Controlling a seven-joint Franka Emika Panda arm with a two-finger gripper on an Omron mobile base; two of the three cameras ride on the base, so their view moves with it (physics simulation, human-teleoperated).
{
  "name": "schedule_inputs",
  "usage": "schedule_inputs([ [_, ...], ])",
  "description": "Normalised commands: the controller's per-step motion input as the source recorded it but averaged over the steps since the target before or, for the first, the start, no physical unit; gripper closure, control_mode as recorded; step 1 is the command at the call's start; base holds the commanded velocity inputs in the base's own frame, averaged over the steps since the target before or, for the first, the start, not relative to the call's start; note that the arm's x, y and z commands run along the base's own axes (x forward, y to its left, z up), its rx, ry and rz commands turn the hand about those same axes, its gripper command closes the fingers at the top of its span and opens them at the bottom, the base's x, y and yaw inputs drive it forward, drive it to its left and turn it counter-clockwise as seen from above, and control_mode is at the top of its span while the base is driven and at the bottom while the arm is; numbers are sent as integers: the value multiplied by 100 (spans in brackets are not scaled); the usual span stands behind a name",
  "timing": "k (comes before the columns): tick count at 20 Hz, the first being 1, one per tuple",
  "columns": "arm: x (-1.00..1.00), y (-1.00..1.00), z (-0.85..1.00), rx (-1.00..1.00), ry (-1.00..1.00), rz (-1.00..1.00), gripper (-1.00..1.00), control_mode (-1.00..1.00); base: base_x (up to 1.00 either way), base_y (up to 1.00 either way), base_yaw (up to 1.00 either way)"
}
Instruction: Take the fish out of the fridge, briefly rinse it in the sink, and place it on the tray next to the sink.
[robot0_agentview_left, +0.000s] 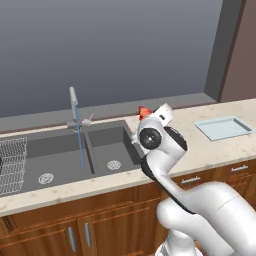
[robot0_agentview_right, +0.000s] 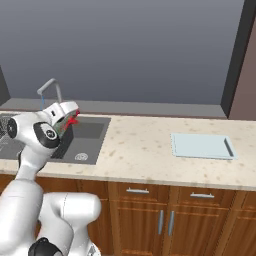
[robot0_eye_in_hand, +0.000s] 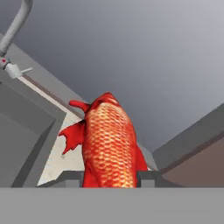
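My gripper (robot0_eye_in_hand: 109, 177) is shut on the red-orange fish (robot0_eye_in_hand: 108, 142), whose scaly body sticks up between the two dark fingertips. From the left base view the fish (robot0_agentview_left: 144, 111) shows as a small red tip above the white hand, over the right edge of the dark double-basin sink (robot0_agentview_left: 107, 145). In the right base view the fish (robot0_agentview_right: 73, 120) hangs beside the hand above the sink's right basin (robot0_agentview_right: 82, 137). A thin stream of water runs from the silver tap (robot0_agentview_left: 74, 102). The pale blue-white tray (robot0_agentview_left: 223, 127) lies flat on the counter to the right of the sink.
A white wire rack (robot0_agentview_left: 11, 165) sits in the left basin. The speckled counter (robot0_agentview_right: 140, 145) stretches between sink and tray (robot0_agentview_right: 202, 146). A grey wall rises behind, with a dark brown upright panel (robot0_agentview_left: 240, 50) at the far right. Wooden cabinet doors and drawers run below.
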Motion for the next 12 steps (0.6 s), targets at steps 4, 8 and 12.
schedule_inputs([
  [4,-52,-40,100,2,15,-38,100,-100,0,0,0],
  [8,-95,-61,88,8,18,-24,100,-100,0,0,0],
  [12,-100,-77,43,12,8,-6,100,-100,0,0,0],
])
